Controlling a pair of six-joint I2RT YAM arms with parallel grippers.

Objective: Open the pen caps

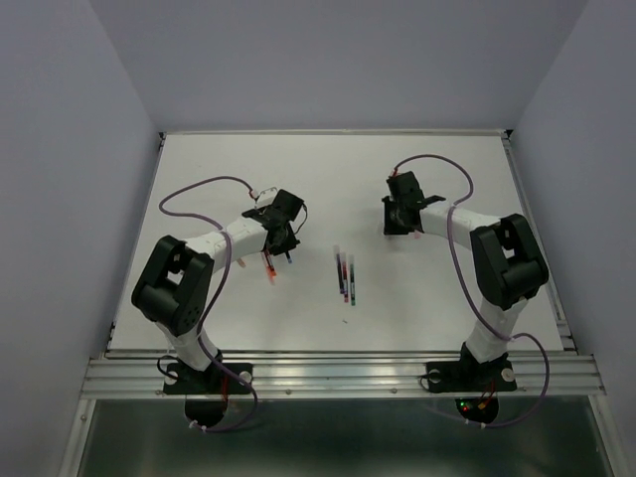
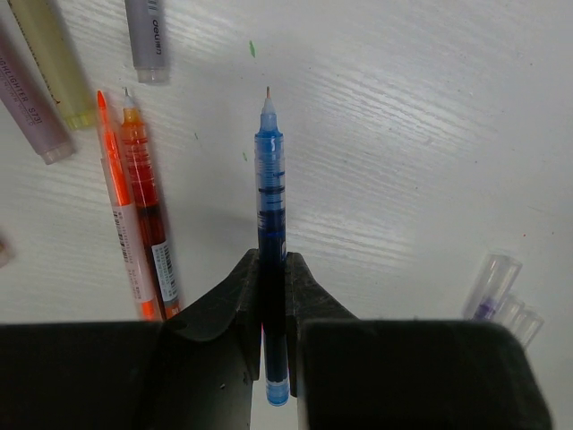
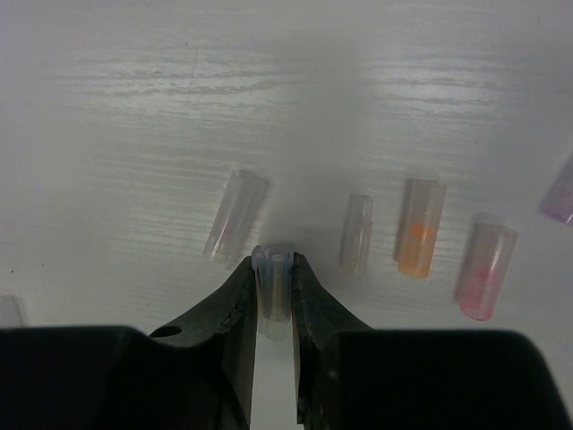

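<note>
Where the black fingers of the left claw [image 2: 271, 269] come together, they are clamped on the barrel of a blue pen [image 2: 270, 197]. Its back end sticks out toward the camera and its bare, uncapped tip points away over the white table [image 2: 403, 134]. Just left of the claw lie two orange pens [image 2: 143, 215] side by side, their tips bare as well. Farther off in that corner are the ends of a purplish pen [image 2: 27, 103], a yellow pen [image 2: 49, 54] and a grey pen [image 2: 146, 36]. At the right edge the clear capped ends of three more pens sit close together.

The right claw [image 3: 273, 269] is clamped on a pale cap [image 3: 273, 282]. Past it, loose on the table, a clear cap [image 3: 235, 215] lies to the left. To the right lie a second clear cap [image 3: 357, 233], an orange cap [image 3: 419, 227] and a pink cap [image 3: 484, 269], all apart from each other. A purplish cap [image 3: 560, 193] shows at the far right edge.

From above, the three capped pens [image 1: 345, 275] lie side by side between the two arms, well apart from both claws.
</note>
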